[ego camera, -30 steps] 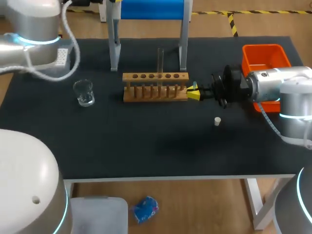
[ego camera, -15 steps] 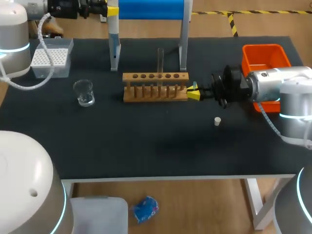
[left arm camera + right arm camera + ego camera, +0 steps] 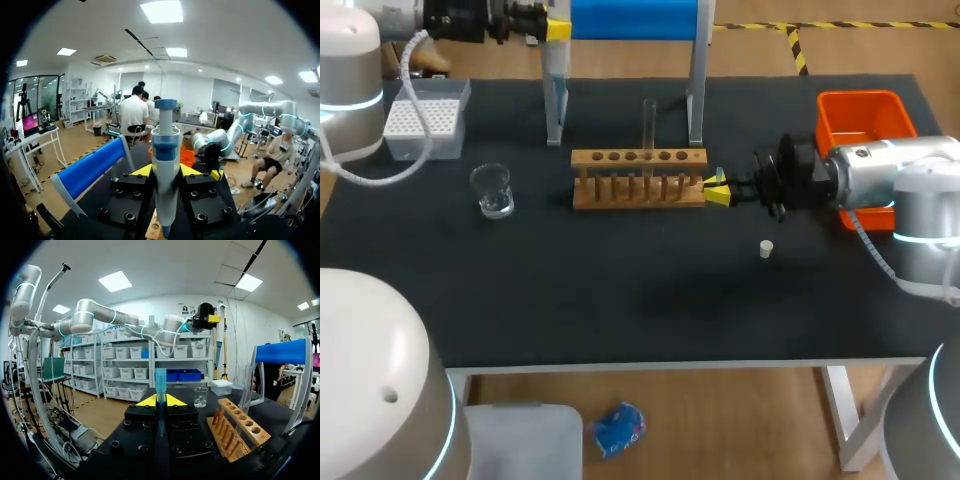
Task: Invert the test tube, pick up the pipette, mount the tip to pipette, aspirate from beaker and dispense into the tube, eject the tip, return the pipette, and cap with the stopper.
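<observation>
Pipette (image 3: 165, 150), white plastic with blue cap: long axis vertical, cap up, narrow end down. Sits between the left gripper (image 3: 166, 171) fingers, clamped from both sides. Right gripper (image 3: 160, 401) pinches slim blue translucent tube (image 3: 160, 377), upright; wooden tube rack (image 3: 235, 432) just beside it.

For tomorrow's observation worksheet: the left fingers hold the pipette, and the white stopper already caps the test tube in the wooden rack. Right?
No: the head view shows the stopper lying on the table, apart from the rack; the test tube stands uncapped. The left fingers do hold the pipette.
</observation>
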Robot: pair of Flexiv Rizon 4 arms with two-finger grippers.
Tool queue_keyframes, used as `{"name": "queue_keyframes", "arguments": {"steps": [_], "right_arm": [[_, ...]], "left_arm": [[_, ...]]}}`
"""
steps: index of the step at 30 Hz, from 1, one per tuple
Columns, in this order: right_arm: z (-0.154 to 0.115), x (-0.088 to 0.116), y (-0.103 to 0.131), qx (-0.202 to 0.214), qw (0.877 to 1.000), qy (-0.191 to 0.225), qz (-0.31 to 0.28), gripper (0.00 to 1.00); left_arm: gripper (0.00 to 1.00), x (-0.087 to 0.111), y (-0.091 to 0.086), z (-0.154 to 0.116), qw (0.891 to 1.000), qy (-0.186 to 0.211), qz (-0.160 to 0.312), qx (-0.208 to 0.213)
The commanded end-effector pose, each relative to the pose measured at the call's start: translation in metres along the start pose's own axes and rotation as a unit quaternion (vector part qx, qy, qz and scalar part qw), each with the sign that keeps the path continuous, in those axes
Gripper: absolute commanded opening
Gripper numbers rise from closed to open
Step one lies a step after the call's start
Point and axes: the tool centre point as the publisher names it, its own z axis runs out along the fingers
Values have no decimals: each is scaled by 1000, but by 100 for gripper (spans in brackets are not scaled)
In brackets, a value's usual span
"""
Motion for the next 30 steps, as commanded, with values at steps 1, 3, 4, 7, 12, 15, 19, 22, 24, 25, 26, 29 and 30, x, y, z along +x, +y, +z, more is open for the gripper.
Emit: {"name": "queue_keyframes", "arguments": {"steps": [1, 3, 4, 7, 12, 15, 19, 22, 24, 25, 26, 29, 30], "right_arm": [[0, 1, 0, 0, 1000, -1, -1, 0], [0, 1, 0, 0, 1000, -1, -1, 0], [0, 1, 0, 0, 1000, -1, -1, 0], [0, 1, 0, 0, 1000, -1, -1, 0], [0, 1, 0, 0, 1000, -1, -1, 0], [0, 1, 0, 0, 1000, -1, -1, 0], [0, 1, 0, 0, 1000, -1, -1, 0], [0, 1, 0, 0, 1000, -1, -1, 0], [0, 1, 0, 0, 1000, -1, -1, 0], [0, 1, 0, 0, 1000, -1, -1, 0], [0, 1, 0, 0, 1000, -1, -1, 0], [0, 1, 0, 0, 1000, -1, -1, 0], [0, 1, 0, 0, 1000, -1, -1, 0]], "left_arm": [[0, 41, -10, 2, 1000, -24, 9, -1], [0, 59, -14, 4, 999, -26, 19, 10], [0, 68, -16, 5, 999, -28, 25, 17], [0, 91, -19, 15, 999, -27, 30, 37], [0, 118, -17, 37, 998, -11, 37, 44], [0, 127, -19, 48, 998, 3, 42, 53], [0, 133, -24, 63, 997, 34, 59, 40], [0, 131, -26, 66, 995, 51, 73, 40], [0, 127, -26, 68, 995, 57, 76, 42], [0, 125, -26, 68, 994, 63, 76, 42], [0, 124, -26, 69, 994, 70, 78, 43], [0, 122, -30, 74, 991, 89, 83, 53], [0, 123, -32, 76, 990, 94, 87, 50]]}}
